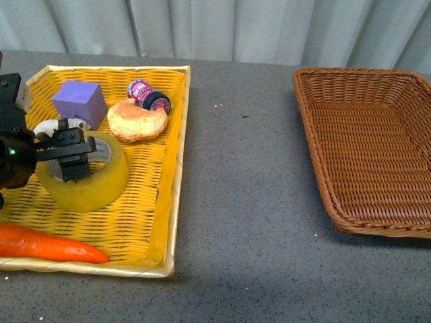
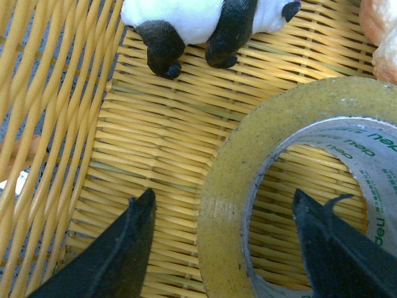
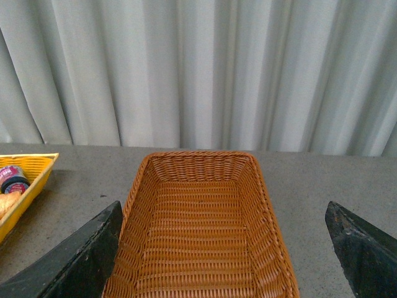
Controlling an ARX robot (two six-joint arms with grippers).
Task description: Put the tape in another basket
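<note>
"Where's the left arm?"

"Reaching in from the left edge, low over the near left of the yellow tray (image 1: pixel 161 202). Its left gripper (image 1: pixel 71 165) points down at the tape (image 1: pixel 91 188)."

"Has it got hold?"

"No. The jaws stand apart astride the roll's wall, one finger (image 2: pixel 133 248) outside and the other down the hole. Neither presses the wall. The tape lies flat in the tray, just nearer than the bread (image 1: pixel 137 120)."

"And the right gripper (image 3: pixel 223 208)?"

"Spread wide, holding nothing, with the brown basket (image 1: pixel 377 141) in front of it, well off to the right of the tray."
</note>
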